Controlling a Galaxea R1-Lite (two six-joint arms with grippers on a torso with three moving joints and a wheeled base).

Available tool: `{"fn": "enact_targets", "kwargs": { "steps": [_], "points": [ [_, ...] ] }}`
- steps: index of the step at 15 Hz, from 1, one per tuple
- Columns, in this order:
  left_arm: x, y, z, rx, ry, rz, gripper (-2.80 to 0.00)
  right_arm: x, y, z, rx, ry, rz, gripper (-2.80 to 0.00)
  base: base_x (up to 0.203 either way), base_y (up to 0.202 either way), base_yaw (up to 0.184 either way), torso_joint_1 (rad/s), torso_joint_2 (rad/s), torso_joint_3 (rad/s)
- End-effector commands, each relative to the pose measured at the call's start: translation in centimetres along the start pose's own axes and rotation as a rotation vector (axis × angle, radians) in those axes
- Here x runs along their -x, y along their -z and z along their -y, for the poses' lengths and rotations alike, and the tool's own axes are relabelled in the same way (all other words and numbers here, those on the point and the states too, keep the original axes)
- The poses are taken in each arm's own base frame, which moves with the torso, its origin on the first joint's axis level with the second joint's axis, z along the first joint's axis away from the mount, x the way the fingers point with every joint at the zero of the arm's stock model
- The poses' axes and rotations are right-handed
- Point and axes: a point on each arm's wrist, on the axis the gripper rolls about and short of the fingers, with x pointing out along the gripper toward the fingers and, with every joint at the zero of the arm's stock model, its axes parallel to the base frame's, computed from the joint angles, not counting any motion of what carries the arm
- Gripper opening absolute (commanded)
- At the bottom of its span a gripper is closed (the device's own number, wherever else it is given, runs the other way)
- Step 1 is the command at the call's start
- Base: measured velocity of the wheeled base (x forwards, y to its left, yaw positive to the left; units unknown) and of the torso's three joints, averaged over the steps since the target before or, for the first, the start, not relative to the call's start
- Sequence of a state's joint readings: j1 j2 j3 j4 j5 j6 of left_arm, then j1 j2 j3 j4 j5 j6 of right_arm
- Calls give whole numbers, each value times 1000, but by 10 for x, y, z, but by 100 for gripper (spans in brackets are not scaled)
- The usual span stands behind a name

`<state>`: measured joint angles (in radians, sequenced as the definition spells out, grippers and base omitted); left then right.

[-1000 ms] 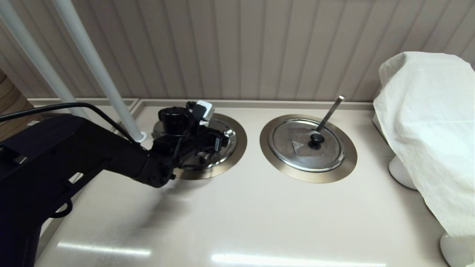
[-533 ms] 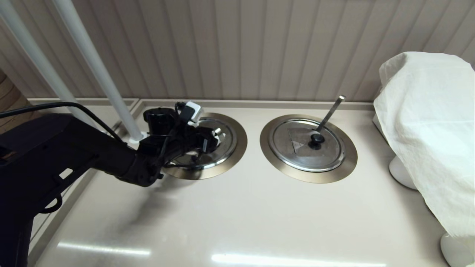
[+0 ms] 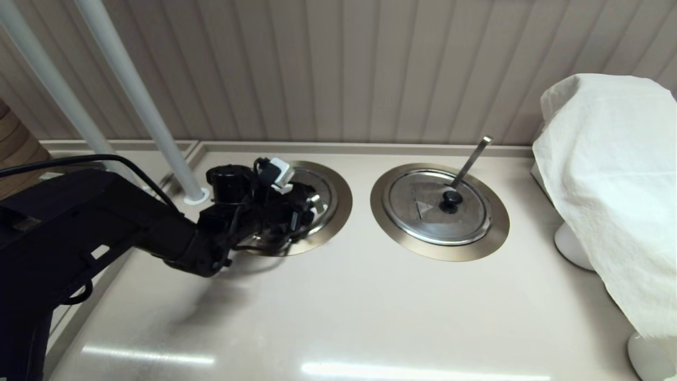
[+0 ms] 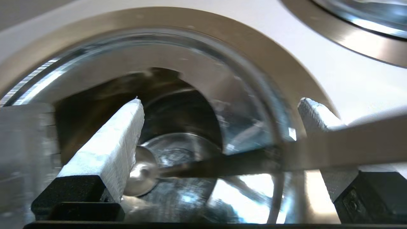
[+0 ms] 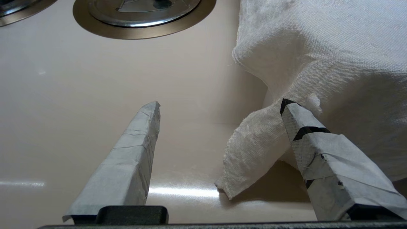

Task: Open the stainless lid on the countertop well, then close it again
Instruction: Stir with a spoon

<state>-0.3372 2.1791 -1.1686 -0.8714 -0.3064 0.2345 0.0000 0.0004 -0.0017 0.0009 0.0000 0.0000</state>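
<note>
Beige countertop [image 3: 338, 307]; left gripper [image 4: 219, 124] fingers spread, straddling stainless lid [image 4: 241, 105] over countertop well [image 3: 341, 203].

The left gripper [image 4: 219, 108] has pale grey, woven-textured fingers [image 4: 111, 143] on black mounts. Between and beyond them the stainless lid [image 4: 197, 95] shines silver with dark reflections and white glints, and the countertop well [image 4: 254, 47] rings it in brushed bronze-grey. A dull grey metal strip [image 4: 334, 149] crosses in front of one finger. The right gripper [image 5: 221, 105] has light grey taped fingers [image 5: 127, 165], one with black marks. Beyond them the counter [image 5: 79, 95] is glossy beige, and the cloth [image 5: 318, 47] touching the marked finger is white with a fine weave. The twin lid [image 3: 436, 205] is silver with a black knob.
</note>
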Motion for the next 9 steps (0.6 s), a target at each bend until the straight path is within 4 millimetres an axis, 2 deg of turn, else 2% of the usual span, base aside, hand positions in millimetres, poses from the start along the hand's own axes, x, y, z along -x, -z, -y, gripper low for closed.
{"fn": "enact_targets", "kwargs": {
  "steps": [1,4,7,9],
  "points": [
    [14,-9,5,-3,85,20,0,0,0,0,0,0,0,0,0,0,0,0,0,0],
    [17,-10,-6,-4,63,27,0,0,0,0,0,0,1,0,0,0,0,0,0,0],
    [30,-5,-37,-34,-16,19,0,0,0,0,0,0,0,0,0,0,0,0,0,0],
    [43,7,-53,-26,-41,-13,0,0,0,0,0,0,1,0,0,0,0,0,0,0]
  ]
}}
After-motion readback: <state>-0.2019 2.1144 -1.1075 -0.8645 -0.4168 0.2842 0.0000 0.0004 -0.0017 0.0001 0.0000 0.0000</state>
